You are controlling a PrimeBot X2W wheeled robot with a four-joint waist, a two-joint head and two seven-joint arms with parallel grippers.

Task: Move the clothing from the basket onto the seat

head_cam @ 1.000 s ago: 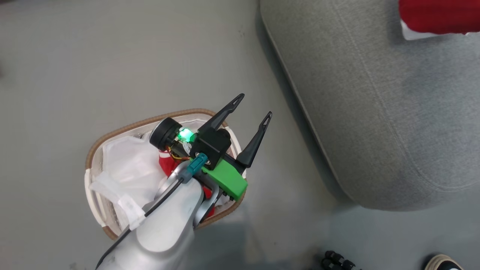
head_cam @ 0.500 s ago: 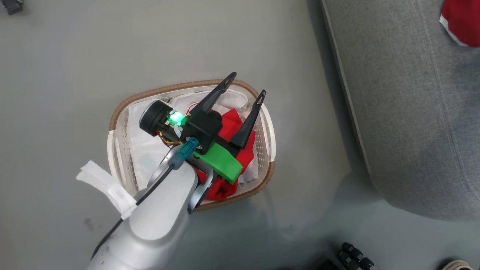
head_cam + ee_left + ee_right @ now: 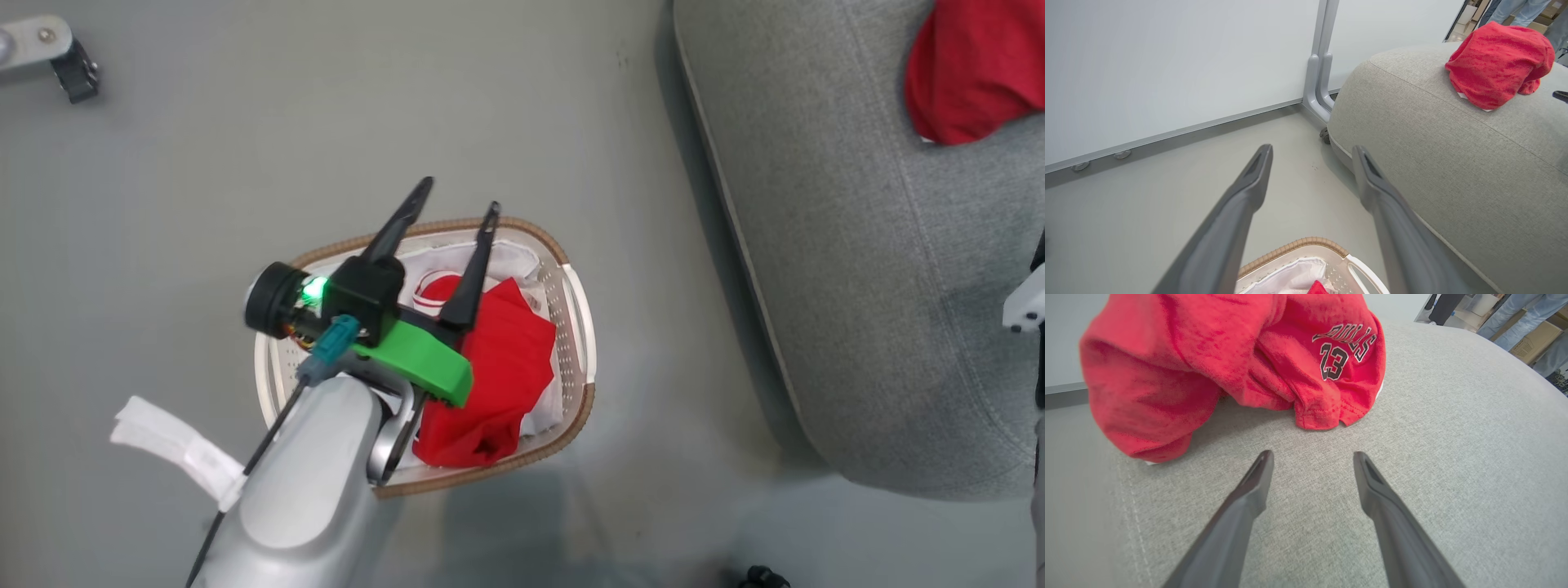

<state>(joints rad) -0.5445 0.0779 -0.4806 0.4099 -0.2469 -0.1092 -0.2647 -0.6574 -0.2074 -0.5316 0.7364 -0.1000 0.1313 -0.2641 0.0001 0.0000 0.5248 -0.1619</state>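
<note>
The left tool point(image 3: 459, 196) hangs over the brown-rimmed laundry basket point(image 3: 584, 327) on the floor point(image 3: 245, 163), its fingers spread wide with nothing between them. A red garment point(image 3: 498, 367) lies in the basket's right half on a white liner point(image 3: 522, 257). To the right, a red number 23 jersey point(image 3: 1208, 355) lies bunched on the far part of the grey seat point(image 3: 857, 286). The right tool point(image 3: 1313, 455) is just short of it, fingers parted and empty.

Showing black lettering "BULLS", partly creased, arching over number "23" on red clothing point(image 3: 1208, 355) lying on the grey seat point(image 3: 1453, 457).
</note>
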